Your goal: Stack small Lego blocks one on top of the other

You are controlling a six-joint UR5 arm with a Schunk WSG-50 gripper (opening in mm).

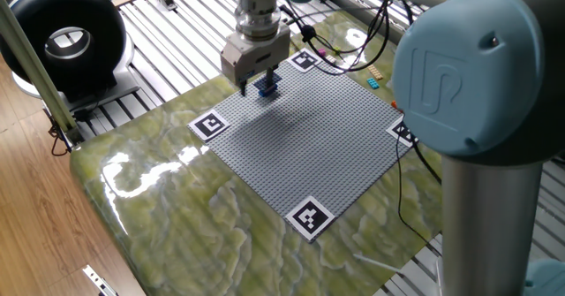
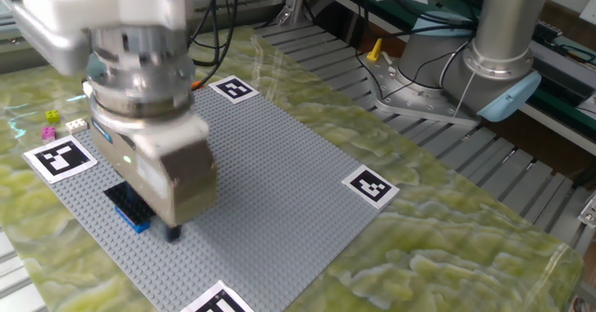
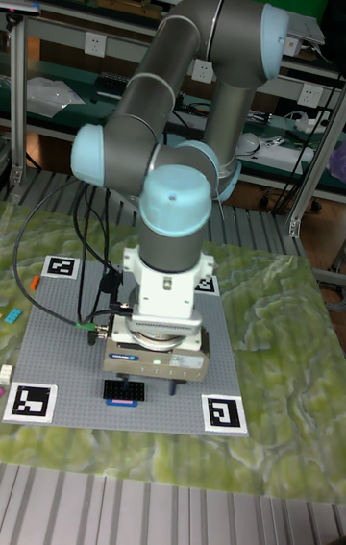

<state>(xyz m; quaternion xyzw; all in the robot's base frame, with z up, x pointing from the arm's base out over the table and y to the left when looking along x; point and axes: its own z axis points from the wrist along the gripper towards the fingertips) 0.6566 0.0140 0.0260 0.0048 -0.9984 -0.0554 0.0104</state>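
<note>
A dark blue and black Lego block sits on the grey baseplate near the middle of one edge, also seen as the block and the block. My gripper hangs low over the plate right beside this block, fingers pointing down, and its body hides part of the block. One dark finger shows at the edge of the gripper, so the jaws look open with nothing held. Loose small blocks lie off the plate: pink, yellow, cyan, orange.
Black-and-white marker tags sit at the plate's corners. Cables trail across the far table edge. A black round device stands off the table. The arm's base rises beside the green marbled tabletop.
</note>
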